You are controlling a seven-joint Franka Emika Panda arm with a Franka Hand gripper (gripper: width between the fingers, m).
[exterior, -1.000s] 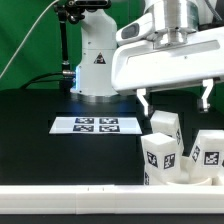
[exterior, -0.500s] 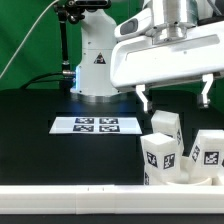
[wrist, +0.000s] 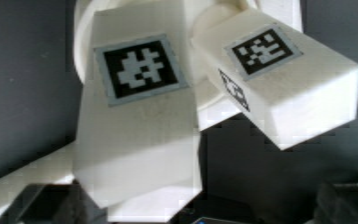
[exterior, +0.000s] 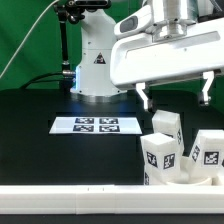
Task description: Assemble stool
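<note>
Three short blocky white stool legs with black-and-white tags stand close together at the exterior view's lower right: one at the back (exterior: pixel 164 127), one in front (exterior: pixel 159 160) and one to the right (exterior: pixel 208 150). The round seat shows beneath them. My gripper (exterior: pixel 175 102) hangs open and empty just above the legs, its two fingers (exterior: pixel 143 99) spread wide. In the wrist view a long tagged leg (wrist: pixel 140 120) and a tilted tagged leg (wrist: pixel 274 80) fill the picture between the open gripper's (wrist: pixel 194 212) fingertips; neither is gripped.
The marker board (exterior: pixel 95 125) lies on the black table at centre. The arm's white base (exterior: pixel 97 60) stands behind it. A long white border rail (exterior: pixel 80 197) runs along the front edge, just before the legs.
The gripper has shifted slightly up. The back leg has shifted slightly.
</note>
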